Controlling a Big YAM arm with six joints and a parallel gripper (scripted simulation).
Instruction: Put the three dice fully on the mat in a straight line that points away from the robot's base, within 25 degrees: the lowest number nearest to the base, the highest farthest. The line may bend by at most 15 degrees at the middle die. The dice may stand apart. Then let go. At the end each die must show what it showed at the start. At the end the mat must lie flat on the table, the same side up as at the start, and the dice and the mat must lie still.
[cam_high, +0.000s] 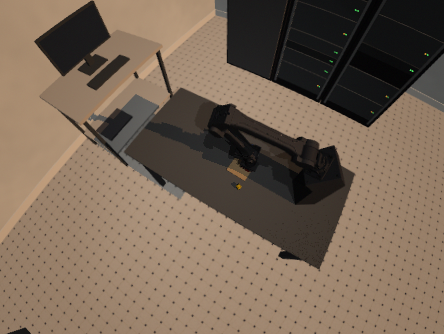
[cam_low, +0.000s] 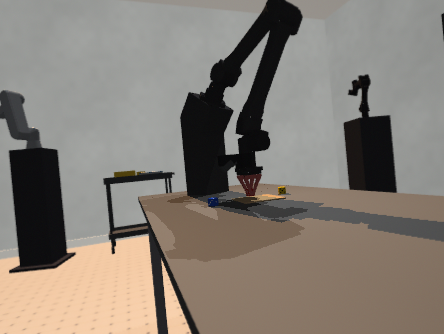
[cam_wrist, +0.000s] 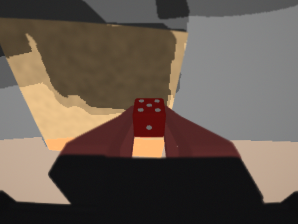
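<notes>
My gripper (cam_wrist: 149, 111) (cam_low: 249, 192) (cam_high: 246, 164) is shut on a red die (cam_wrist: 149, 116) whose top face shows five pips. It holds the die low over the near edge of the tan mat (cam_wrist: 45, 110) (cam_low: 272, 197) (cam_high: 236, 172). A blue die (cam_low: 213, 201) lies on the table left of the mat, off it. A yellow die (cam_low: 282, 189) (cam_high: 238, 186) lies on the table off the mat's other side. The red die is hidden by the fingers in the top and exterior views.
The robot's black base (cam_low: 202, 145) (cam_high: 320, 175) stands on the brown table (cam_low: 300, 260) (cam_high: 180, 150). A desk with a monitor (cam_high: 75, 37), a cart (cam_low: 137, 175), dark server racks (cam_high: 340, 50) and two other arms on pedestals (cam_low: 30, 200) (cam_low: 369, 150) stand around.
</notes>
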